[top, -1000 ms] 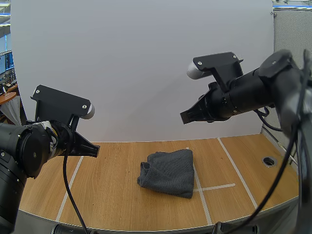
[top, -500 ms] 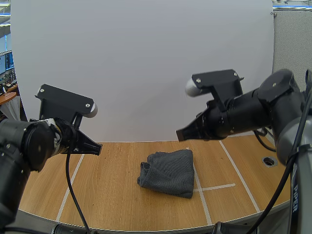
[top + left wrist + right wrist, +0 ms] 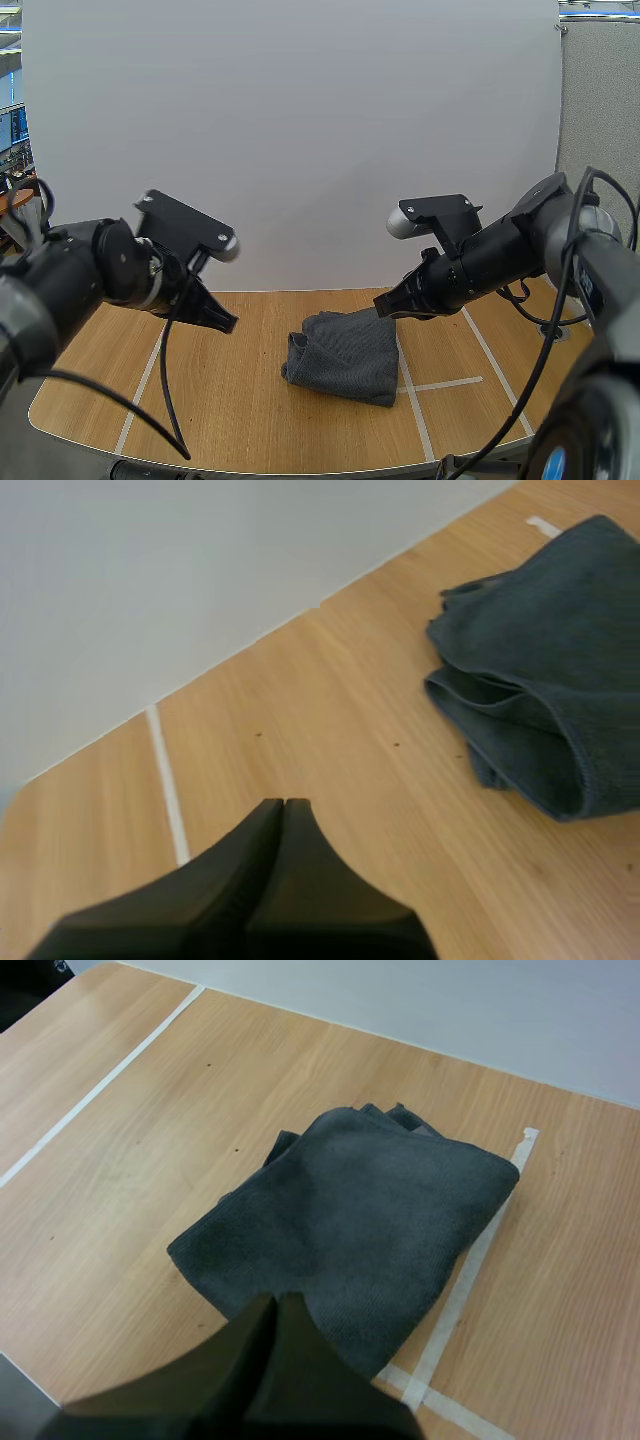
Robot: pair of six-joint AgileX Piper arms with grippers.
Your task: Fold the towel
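A dark grey towel (image 3: pixel 345 354) lies folded in a loose bundle at the middle of the wooden table (image 3: pixel 230 400). My left gripper (image 3: pixel 228 322) hangs shut above the table, left of the towel and apart from it. Its fingers (image 3: pixel 283 825) lie together as one wedge, with the towel (image 3: pixel 545 700) off to the side. My right gripper (image 3: pixel 382 306) is shut and hovers well above the towel's near edge. From the right wrist, the closed fingertips (image 3: pixel 275 1310) point down over the towel (image 3: pixel 365 1220), near its edge.
White tape lines (image 3: pixel 410 385) mark the table, one running under the towel's right edge and another (image 3: pixel 140 385) at the left. A round hole (image 3: pixel 552 329) sits at the table's right side. A white wall stands behind the table.
Both arms have come down and inward toward the towel. The right gripper dropped from high above to a lower height, still well above the towel's near edge. The towel has not moved.
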